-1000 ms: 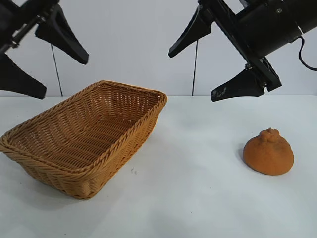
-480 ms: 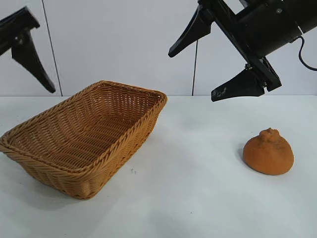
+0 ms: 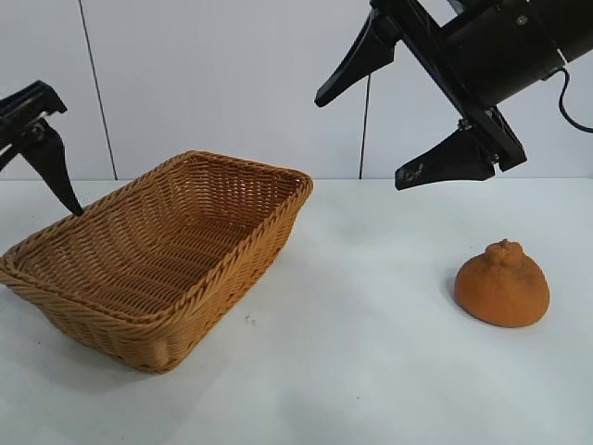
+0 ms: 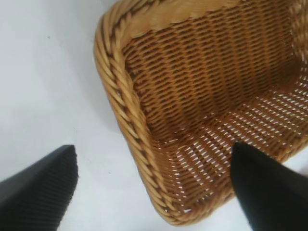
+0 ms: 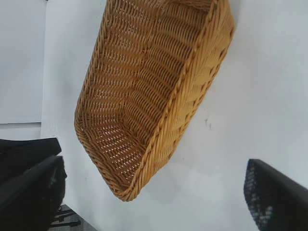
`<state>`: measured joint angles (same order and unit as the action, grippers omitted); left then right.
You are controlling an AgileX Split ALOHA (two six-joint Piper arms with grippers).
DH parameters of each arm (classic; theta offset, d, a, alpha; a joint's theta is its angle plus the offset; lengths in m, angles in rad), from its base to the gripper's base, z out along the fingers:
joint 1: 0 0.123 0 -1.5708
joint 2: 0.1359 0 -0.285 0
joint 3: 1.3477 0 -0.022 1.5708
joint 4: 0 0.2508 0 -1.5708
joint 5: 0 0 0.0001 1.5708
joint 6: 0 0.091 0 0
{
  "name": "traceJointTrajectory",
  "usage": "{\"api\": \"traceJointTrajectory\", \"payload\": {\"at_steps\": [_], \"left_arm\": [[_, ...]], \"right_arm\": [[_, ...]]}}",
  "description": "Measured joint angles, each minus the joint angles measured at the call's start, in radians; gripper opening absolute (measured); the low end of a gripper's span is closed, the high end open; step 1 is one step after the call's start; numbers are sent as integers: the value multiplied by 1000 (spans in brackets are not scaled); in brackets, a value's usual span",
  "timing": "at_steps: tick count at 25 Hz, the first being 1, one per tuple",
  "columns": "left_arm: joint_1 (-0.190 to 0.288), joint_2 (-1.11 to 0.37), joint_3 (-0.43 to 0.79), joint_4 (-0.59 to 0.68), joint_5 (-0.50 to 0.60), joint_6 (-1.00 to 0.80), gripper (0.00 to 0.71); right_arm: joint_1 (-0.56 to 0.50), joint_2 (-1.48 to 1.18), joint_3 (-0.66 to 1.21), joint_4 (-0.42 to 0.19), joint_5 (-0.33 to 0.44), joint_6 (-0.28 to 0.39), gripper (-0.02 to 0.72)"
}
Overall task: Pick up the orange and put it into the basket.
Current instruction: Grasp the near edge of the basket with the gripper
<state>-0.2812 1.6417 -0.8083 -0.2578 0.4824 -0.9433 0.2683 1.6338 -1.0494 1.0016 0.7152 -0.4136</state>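
Note:
The orange [image 3: 501, 285] sits on the white table at the right, knobby top up, with nothing touching it. The wicker basket [image 3: 243, 250] stands at the left, with nothing in it. It also shows in the left wrist view [image 4: 126, 91] and the right wrist view [image 5: 192, 77]. My right gripper [image 3: 358, 143] is open and empty, high above the table between basket and orange, up and left of the orange. My left gripper [image 4: 153, 148] is open and empty, low over the basket's left end. One of its fingers [image 3: 48, 159] shows at the exterior view's left edge. Neither wrist view shows the orange.
A white wall [image 3: 232, 74] with dark vertical seams stands behind the table. The table's edge and dark stand parts [image 5: 57, 216] show in the right wrist view beyond the basket's far end. Bare table [image 3: 371, 352] lies between the basket and the orange.
My left gripper has dropped down and to the left, to the basket's left end. The right arm, the orange and the basket have not moved.

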Motion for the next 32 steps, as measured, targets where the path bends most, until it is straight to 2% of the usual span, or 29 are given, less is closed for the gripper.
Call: {"api": "traceJointTrajectory", "payload": {"at_steps": [7,12,15,20,22,26,32], "left_arm": [[-49,134,3,-1,-82,0,613],[-54,140,3,-1,-127,0,599],[-54,142,3,-1,-141,-3,503],[-47,144,3,-9,-150,-49,163],[-39,144,2,-14,-164,-62,83],[-21,145,-26,-5,-102,-26,83],[60,147,-177,0,56,184,83]], "right_arm": [[0,0,0,0,-13,0,694],[0,0,0,0,-13,0,694],[0,0,0,0,-13,0,694],[0,0,0,0,-13,0,694],[0,0,0,0,-13,0,694],[0,0,0,0,-13,0,694],[0,0,0,0,-11,0,694]]}}
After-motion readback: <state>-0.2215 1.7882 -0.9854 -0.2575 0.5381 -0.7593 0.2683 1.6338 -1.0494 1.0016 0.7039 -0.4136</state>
